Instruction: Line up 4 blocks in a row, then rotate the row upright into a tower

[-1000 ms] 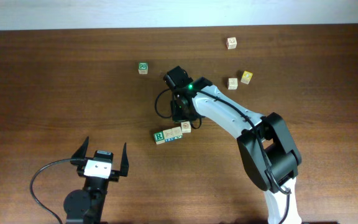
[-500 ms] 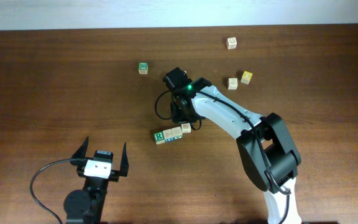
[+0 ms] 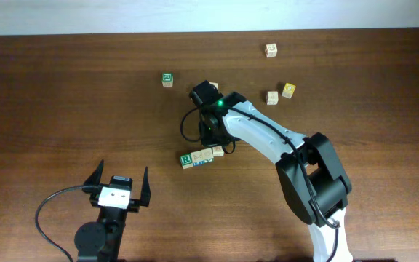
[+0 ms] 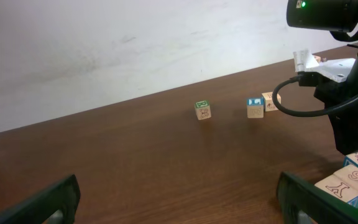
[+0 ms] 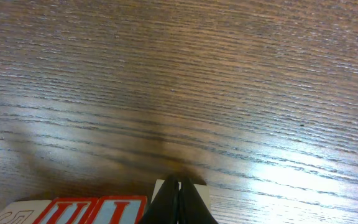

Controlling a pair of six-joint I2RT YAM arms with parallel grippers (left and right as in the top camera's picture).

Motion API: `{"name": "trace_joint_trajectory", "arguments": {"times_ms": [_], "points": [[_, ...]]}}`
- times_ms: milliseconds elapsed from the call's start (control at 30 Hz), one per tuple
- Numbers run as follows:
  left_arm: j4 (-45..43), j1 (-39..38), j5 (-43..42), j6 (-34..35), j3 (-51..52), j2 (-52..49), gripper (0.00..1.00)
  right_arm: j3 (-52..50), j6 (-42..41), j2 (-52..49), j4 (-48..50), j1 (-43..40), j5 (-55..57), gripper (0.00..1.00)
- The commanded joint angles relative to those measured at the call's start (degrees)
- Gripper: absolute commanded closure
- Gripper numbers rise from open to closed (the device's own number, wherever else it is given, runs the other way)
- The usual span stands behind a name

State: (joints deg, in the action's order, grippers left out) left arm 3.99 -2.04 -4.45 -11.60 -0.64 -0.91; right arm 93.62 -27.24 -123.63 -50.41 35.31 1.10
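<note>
On the table (image 3: 49,109) lie loose wooden blocks (image 3: 187,159).

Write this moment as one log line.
left tool: open, idle | right tool: shut, tip at block row | green R block: row's left end

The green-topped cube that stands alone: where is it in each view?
Overhead: green-topped cube, upper left of centre, up-left of the right arm.
Left wrist: the cube sits mid-picture, left of that arm.
Right wrist: not in it.
Shared landmark: the right arm.
</note>
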Motion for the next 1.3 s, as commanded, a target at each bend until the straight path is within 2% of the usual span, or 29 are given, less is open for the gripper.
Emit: {"name": "trace_joint_trajectory", "arguments": {"times_ms": [0, 1267], "points": [[0.4, -0.2, 0.6, -0.7, 0.1, 0.3, 0.01, -0.4, -0.4, -0.5, -0.3, 0.4, 0.9, 0.96], [0.4, -0.2, 0.6, -0.7, 0.1, 0.3, 0.01, -0.4, 2.6, -0.5, -0.4, 1.1, -1.1, 0.96]]}}
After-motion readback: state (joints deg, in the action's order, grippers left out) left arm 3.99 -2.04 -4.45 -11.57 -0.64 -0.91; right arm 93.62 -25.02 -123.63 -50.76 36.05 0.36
